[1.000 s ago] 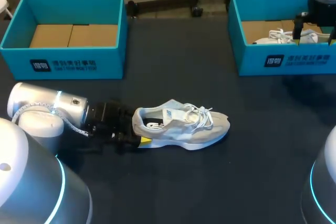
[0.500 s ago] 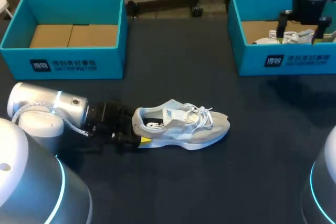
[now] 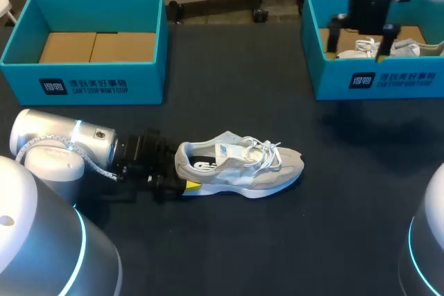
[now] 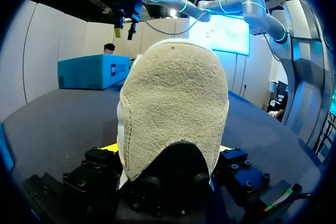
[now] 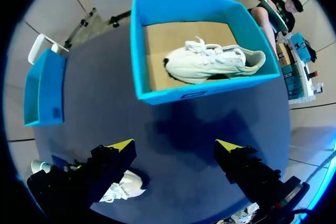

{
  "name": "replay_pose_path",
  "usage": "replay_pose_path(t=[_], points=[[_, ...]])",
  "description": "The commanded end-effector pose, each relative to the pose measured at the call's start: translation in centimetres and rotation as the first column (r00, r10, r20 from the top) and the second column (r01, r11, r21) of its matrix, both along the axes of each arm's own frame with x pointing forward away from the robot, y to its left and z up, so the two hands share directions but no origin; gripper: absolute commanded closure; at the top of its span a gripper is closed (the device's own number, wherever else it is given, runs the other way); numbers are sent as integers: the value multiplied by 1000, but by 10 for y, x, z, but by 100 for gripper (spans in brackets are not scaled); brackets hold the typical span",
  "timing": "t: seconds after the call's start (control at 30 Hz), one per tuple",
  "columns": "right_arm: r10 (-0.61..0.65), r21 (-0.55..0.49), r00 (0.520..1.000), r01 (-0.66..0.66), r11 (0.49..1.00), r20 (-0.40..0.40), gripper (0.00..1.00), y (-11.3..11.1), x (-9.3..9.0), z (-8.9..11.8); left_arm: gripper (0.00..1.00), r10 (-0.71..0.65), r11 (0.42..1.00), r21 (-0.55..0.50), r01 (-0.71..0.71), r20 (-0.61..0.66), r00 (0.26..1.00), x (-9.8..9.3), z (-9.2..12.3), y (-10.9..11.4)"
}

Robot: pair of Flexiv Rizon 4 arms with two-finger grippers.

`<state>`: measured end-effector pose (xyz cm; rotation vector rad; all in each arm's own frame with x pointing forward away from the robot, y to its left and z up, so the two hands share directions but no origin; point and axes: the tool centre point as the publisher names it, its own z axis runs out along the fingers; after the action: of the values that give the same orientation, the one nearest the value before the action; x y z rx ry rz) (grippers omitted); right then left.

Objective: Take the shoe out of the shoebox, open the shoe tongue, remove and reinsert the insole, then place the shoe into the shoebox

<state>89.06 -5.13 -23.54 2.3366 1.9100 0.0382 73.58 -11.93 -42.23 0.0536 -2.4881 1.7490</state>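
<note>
A grey-white shoe [image 3: 239,166] lies on its sole mid-table, toe to the right, tongue and laces up. My left gripper [image 3: 182,177] sits at its heel. In the left wrist view the suede heel [image 4: 173,114] fills the space between the yellow fingertips [image 4: 108,148], which press on it from both sides. My right gripper [image 3: 359,39] hangs open and empty over the table in front of the right shoebox [image 3: 374,80]. In the right wrist view that shoebox [image 5: 157,11] lies ahead of the right gripper [image 5: 175,148] with a second white shoe [image 5: 212,61] inside.
An empty teal shoebox [image 3: 90,81] with a cardboard floor stands at the back left; it shows in the right wrist view too [image 5: 44,87]. The dark tabletop [image 3: 277,240] stretches in front of the shoe.
My right arm has moved left, from the right box's far right side to in front of its left half. The left arm and the shoe have stayed put.
</note>
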Motion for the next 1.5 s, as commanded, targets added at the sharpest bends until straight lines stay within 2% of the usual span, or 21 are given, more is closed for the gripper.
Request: replay_pose_path(t=[0.03,0.13,0.2,0.23,0.43,0.93,1.1,1.2,1.37,1.5], points=[[-1,-24,1000,1,1000,5,0,29,-15,2,100,2,1000,3,-2,1,1000,1,-1,-2],[1,-21,1000,-1,1000,2,0,48,-27,3,100,2,1000,3,-2,1,1000,1,-1,-2],[1,-21,1000,-1,1000,2,0,50,-28,3,100,2,1000,3,-2,1,1000,1,-1,-2],[6,-15,1000,-6,1000,-1,0,67,-38,3,100,2,1000,3,-2,1,1000,1,-1,-2],[2,-8,1000,-2,1000,-10,0,109,-64,1,100,2,1000,3,-2,1,1000,1,-1,-2],[48,25,998,-48,999,-31,0,194,-132,-4,100,2,1000,3,-2,1,1000,1,-1,-2],[69,34,996,-67,997,-51,0,217,-153,-8,100,2,1000,3,-2,1,1000,1,-1,-2],[65,42,997,-63,997,-50,0,223,-161,-10,100,2,1000,3,-2,1,1000,1,-1,-2],[54,57,998,-52,997,-35,0,247,-186,-13,100,2,1000,3,-2,1,1000,1,-1,-2],[58,56,998,-56,997,-38,0,255,-192,-16,100,2,1000,3,-2,1,1000,1,-1,-2]])
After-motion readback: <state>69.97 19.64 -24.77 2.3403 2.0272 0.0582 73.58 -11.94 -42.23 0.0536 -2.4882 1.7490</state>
